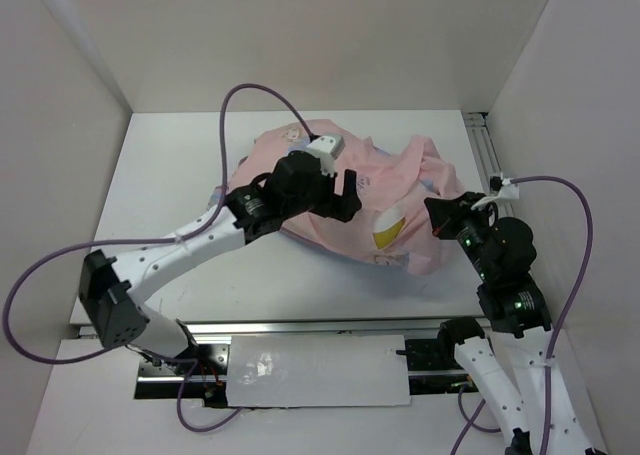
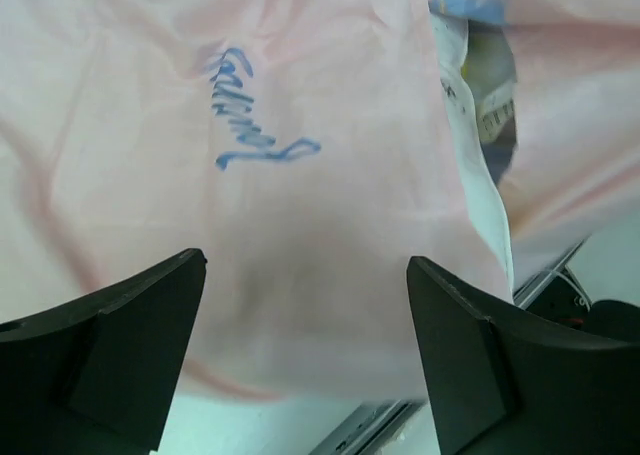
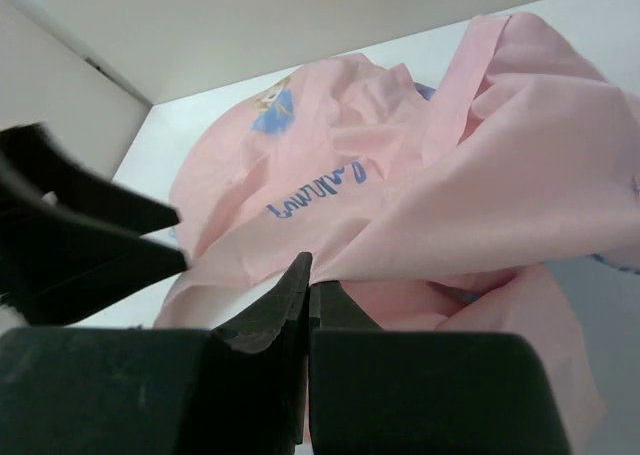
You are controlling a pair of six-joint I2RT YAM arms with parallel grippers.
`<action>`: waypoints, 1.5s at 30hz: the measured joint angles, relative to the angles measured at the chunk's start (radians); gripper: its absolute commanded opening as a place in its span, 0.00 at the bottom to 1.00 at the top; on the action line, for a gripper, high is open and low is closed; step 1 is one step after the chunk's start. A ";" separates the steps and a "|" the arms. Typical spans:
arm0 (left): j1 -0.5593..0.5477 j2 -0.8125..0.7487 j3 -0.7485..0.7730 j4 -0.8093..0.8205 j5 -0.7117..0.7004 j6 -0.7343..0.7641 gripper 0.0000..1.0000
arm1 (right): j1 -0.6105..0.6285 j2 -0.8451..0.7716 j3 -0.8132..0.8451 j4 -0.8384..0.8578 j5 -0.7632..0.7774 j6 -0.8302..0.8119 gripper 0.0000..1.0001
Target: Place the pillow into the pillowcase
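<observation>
Top view: pillowcase [image 1: 390, 175], pale pink side out, heaped at the centre of the white surface [image 1: 170, 175]. It bulges over the pillow [image 1: 386, 235], which shows only as a small white and yellow patch at about 5 o'clock on the heap. A little blue fabric peeks out along the heap's 9 o'clock edge.

Left arm reaches in from 8 o'clock. The left pincer [image 1: 347, 189] sits over the middle of the heap. Left wrist view: left pincer [image 2: 305, 265] spread wide with nothing in it, the pink pillowcase [image 2: 300, 195] lying under the gap. Blue handwriting-style print [image 2: 255, 115] at 12 o'clock from the gap. White material with a small tag shows at 1 o'clock.

Right pincer [image 1: 438, 211] at the heap's 3 o'clock edge. Right wrist view: right pincer [image 3: 308, 267] closed tight, tips together. A fold of pillowcase [image 3: 480, 175] runs taut from the tips and looks pinched between them.
</observation>
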 measured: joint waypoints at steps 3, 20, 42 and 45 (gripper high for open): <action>-0.027 -0.114 -0.101 0.020 -0.058 0.000 0.91 | 0.000 0.003 -0.013 0.008 0.003 -0.001 0.00; -0.074 0.246 -0.136 0.284 0.076 0.015 0.78 | -0.003 0.088 -0.073 0.023 -0.097 0.023 0.00; 0.142 0.525 0.092 0.253 0.256 -0.233 0.73 | -0.008 0.422 0.109 -0.308 0.035 0.064 0.57; 0.134 0.515 0.092 0.246 0.232 -0.212 0.74 | -0.006 0.491 0.107 -0.366 0.076 0.075 0.82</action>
